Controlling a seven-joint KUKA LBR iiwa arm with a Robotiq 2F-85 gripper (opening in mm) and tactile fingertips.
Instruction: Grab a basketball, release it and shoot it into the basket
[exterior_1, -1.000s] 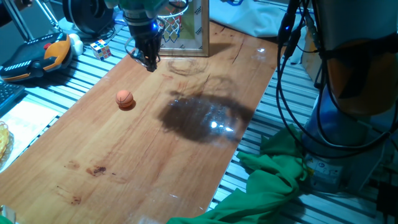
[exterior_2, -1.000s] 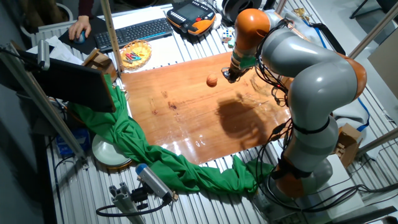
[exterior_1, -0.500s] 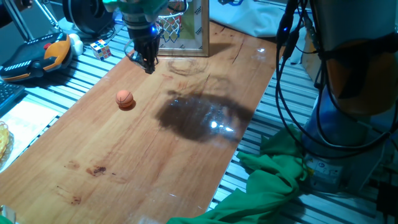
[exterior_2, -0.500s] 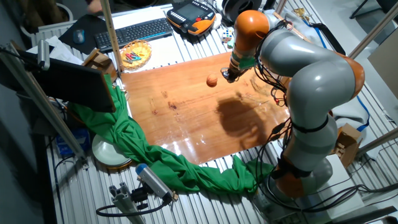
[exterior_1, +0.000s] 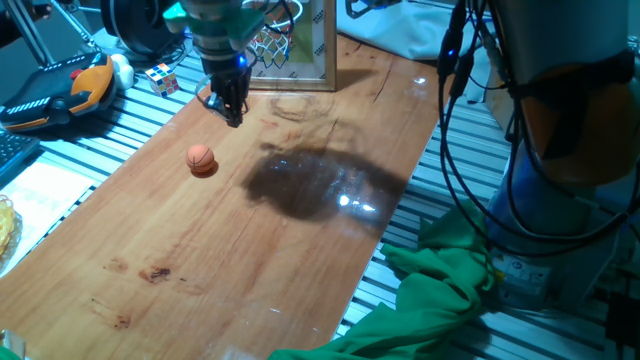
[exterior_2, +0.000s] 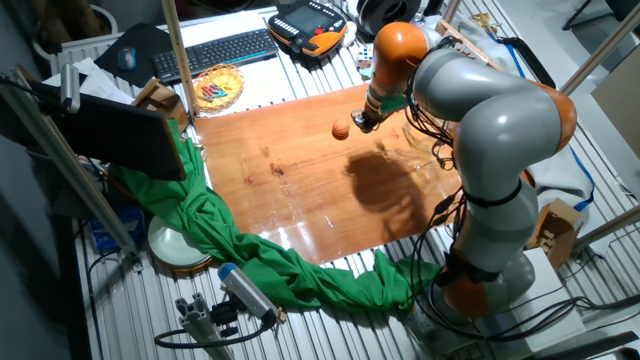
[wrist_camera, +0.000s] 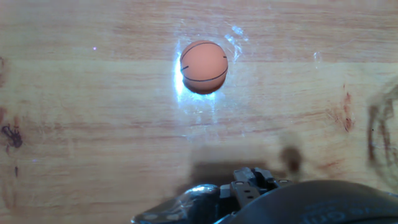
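Stretching beneath the black two-finger gripper (exterior_1: 232, 112), the long glossy brown wooden tabletop (exterior_1: 240, 230) carries everything. Just behind the gripper stands the wooden-framed backboard basket with rim and white net (exterior_1: 285, 40). The small orange basketball with dark seams (wrist_camera: 204, 66) lies apart, ahead of the fingers, untouched. Whether the fingers are spread or pressed together, I cannot tell.

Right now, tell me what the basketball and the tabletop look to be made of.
The basketball: likely rubber or soft plastic, matte orange with thin dark seams and no glare. The tabletop: wood or wood veneer under glossy varnish, with visible grain, dark knots and bright lamp reflections.
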